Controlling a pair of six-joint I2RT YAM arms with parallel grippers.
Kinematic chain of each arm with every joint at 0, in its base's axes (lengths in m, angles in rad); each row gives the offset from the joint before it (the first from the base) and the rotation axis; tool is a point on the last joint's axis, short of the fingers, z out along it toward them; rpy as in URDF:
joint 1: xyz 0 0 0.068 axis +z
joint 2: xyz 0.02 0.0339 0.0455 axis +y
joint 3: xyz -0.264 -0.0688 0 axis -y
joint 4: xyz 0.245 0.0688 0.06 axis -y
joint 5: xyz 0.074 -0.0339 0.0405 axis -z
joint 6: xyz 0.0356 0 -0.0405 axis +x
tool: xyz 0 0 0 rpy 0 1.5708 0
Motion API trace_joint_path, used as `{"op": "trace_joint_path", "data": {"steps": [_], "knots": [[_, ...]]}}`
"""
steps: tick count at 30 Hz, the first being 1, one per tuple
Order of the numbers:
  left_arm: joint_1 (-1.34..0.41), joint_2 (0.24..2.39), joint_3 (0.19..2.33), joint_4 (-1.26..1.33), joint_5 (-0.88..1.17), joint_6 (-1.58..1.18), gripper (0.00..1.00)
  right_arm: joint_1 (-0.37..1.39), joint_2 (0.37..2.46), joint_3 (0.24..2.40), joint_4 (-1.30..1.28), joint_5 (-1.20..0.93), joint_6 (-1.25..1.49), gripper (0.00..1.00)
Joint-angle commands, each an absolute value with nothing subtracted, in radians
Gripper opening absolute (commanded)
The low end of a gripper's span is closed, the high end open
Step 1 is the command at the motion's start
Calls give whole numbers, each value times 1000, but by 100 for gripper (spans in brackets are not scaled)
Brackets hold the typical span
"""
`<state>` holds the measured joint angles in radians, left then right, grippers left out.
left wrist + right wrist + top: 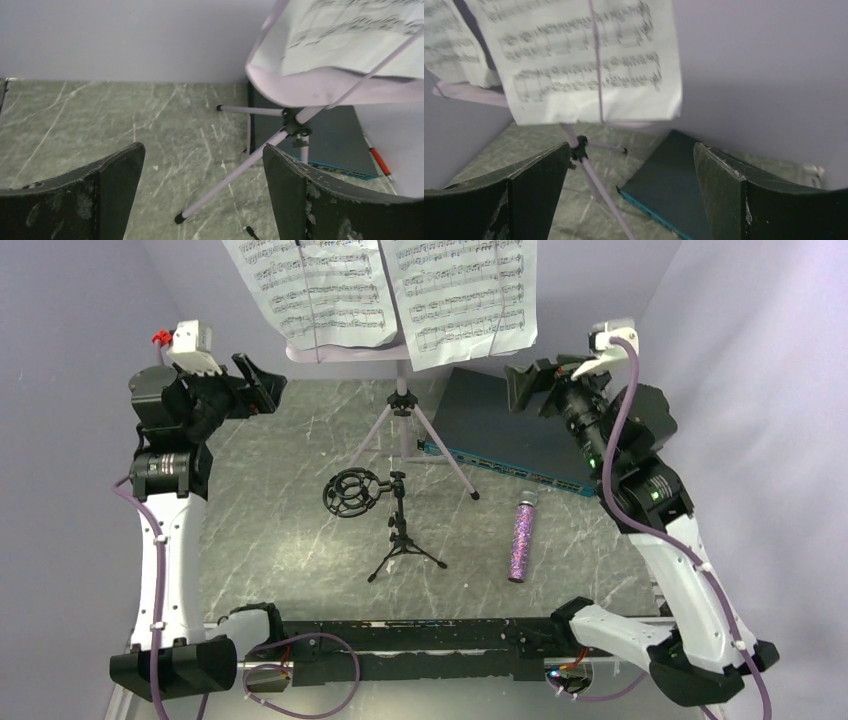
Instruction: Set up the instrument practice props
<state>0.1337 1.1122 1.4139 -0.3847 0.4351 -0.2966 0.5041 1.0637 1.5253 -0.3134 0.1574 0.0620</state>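
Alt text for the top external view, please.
A lilac music stand holding two sheet-music pages stands at the back of the table, a dark box beside it. Nearer, a black tripod stands upright and a purple microphone lies flat; left gripper and right gripper hover with jaws open, empty.

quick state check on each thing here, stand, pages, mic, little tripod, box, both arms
music stand: upright, legs spread
sheet-music pages: both propped on the music stand, side by side
microphone: lying flat on the table, not mounted
small black tripod: upright, ring mount empty
dark box: lying flat
left gripper: fingers open, holding nothing
right gripper: fingers open, holding nothing
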Motion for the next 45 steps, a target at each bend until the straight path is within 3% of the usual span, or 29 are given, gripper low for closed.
{"op": "trace_joint_path", "data": {"steps": [1,9,18,27,37,39,43,45], "knots": [[132,1034,1326,-366,302,-274,94,507,1018,1424,-432,292,53,98],[132,970,1167,-430,117,-345,94,505,974,1199,-579,397,146,99],[132,1005,1078,-541,115,-356,94,454,1080,973,-622,427,365,99],[132,1041,1007,-505,186,-401,94,219,1245,876,-592,162,450,96],[132,1130,995,-507,253,-416,94,188,1438,830,-488,102,456,71],[132,1127,990,-493,260,-423,94,185,1461,830,-470,94,454,43],[133,1126,1006,-482,286,-423,94,184,1479,829,-456,98,455,13],[132,1127,1020,-488,286,-421,94,184,1474,830,-459,107,451,6]]}}
